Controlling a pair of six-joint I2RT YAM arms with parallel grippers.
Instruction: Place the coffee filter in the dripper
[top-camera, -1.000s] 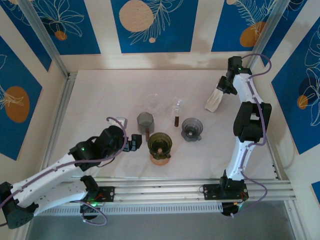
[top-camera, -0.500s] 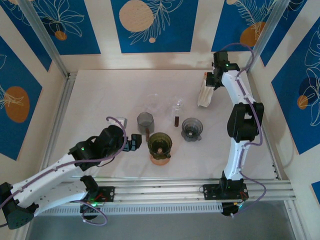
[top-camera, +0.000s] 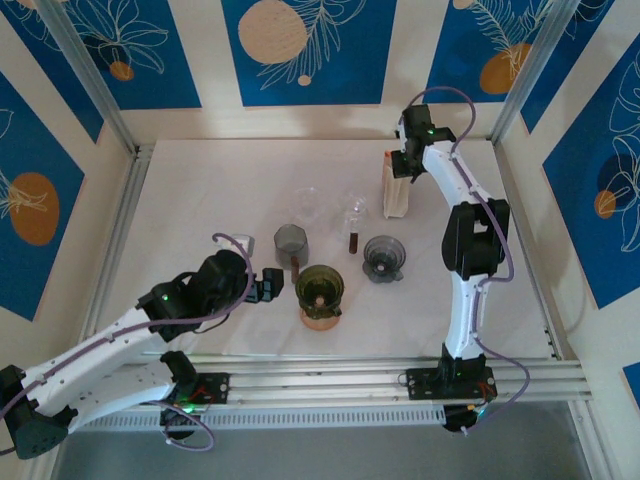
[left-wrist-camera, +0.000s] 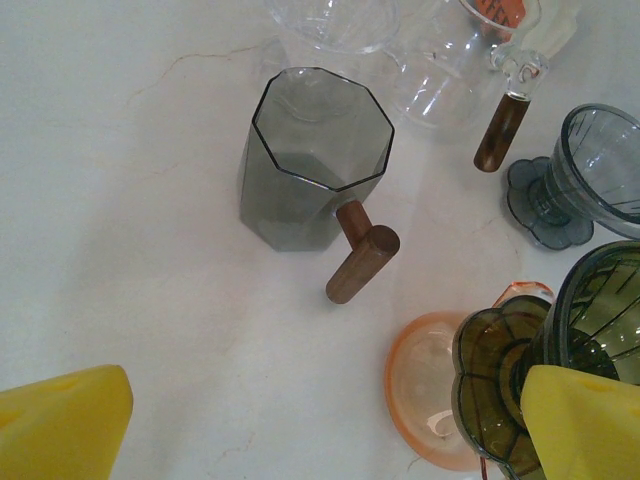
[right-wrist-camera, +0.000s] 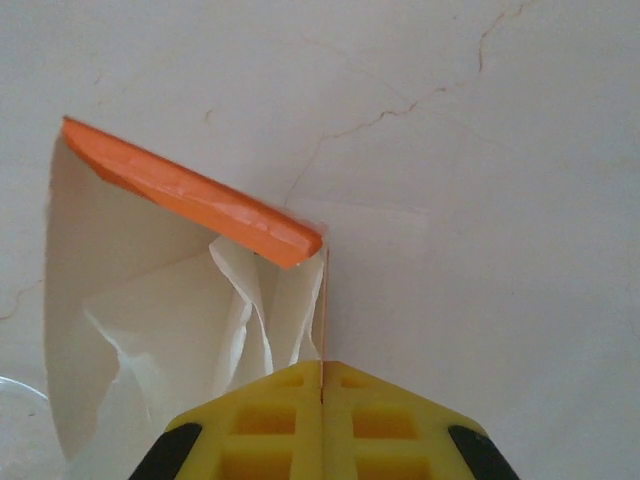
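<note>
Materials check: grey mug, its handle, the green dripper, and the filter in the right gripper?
Grey mug: probably smoked glass; see-through, glossy facets.
Handle: looks like wood; brown, matte.
Green dripper: tinted glass or clear plastic; ribbed, shiny.
Coffee filter: thin white paper; creased, slightly translucent.

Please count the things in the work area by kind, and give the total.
Drippers: 2, green dripper and grey dripper
Clear glass vessels: 2
Grey mug: 1
Orange glass base: 1
Coffee filter: 1
Total: 7
</note>
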